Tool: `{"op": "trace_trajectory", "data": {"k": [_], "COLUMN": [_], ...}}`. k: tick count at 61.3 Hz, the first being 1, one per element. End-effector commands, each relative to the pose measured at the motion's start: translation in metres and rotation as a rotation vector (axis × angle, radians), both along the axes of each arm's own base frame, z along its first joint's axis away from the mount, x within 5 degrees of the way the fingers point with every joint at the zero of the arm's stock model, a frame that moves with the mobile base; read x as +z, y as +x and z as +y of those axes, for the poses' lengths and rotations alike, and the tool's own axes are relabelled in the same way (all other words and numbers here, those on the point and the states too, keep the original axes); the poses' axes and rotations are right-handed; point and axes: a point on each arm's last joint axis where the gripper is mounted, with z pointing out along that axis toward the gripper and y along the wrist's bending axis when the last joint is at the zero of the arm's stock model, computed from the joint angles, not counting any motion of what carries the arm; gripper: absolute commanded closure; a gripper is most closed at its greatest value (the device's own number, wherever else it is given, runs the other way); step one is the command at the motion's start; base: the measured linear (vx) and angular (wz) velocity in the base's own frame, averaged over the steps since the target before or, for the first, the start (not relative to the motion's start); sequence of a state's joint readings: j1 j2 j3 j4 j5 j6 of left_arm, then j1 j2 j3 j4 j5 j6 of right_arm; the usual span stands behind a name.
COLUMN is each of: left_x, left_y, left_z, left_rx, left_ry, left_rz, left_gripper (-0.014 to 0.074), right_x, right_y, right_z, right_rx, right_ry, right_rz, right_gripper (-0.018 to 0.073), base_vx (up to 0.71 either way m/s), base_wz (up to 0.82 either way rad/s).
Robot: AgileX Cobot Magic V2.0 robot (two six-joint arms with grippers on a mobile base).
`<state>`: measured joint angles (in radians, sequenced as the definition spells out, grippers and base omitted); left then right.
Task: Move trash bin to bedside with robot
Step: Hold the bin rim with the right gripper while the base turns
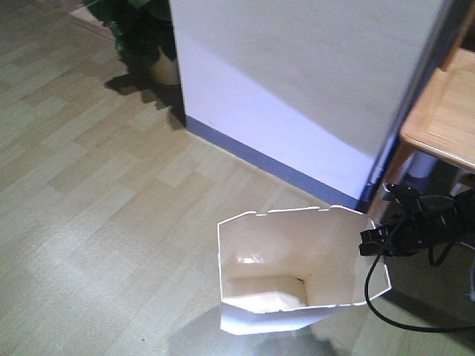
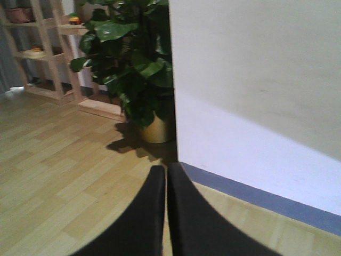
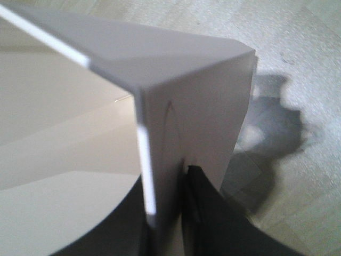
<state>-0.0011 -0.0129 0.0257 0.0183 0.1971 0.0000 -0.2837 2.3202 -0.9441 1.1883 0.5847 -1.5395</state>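
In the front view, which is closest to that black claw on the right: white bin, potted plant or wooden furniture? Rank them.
1. The trash bin: rim pinched by the right gripper.
2. The wooden furniture: just above, at right edge.
3. The potted plant: far top left.

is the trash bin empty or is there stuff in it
Looks empty: in the front view the trash bin shows bare cream walls down to its base, nothing lying inside.

A potted plant [image 2: 133,64] stands beside the white wall [image 2: 256,80], near wooden shelves [image 2: 42,55].
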Motion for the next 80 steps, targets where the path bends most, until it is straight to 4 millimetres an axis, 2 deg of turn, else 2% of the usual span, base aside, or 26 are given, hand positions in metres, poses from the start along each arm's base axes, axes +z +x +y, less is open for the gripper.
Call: {"op": "trace_trajectory", "data": {"k": [1,61,80], "left_x": [0.0006,0.0006,0.0006], "left_y": [0.0003,0.0003,0.0003], "left_z": [-0.0003,-0.0003,-0.0003], "left_rx": [-0.004,-0.004,-0.004], "left_ry": [-0.004,-0.004,-0.004], "left_rz": [-0.063,-0.063,-0.063], "left_gripper": [0.0603,0.0603,0.0603], "right_x": [0.034,0.034,0.034], "right_y": [0.0101,0.0101,0.0102], "right_z": [0.0112,0.0112,0.0112], "right_rx": [-0.004,-0.004,-0.005], "right_ry": [0.194,0.194,0.195], "right_rz": [-0.065,-0.065,-0.066], "right_gripper": [0.0564,0.0564,0.0564], "base_vx": [0.09,0.13,0.12], "base_wz": [0.4,0.5,0.31]}}
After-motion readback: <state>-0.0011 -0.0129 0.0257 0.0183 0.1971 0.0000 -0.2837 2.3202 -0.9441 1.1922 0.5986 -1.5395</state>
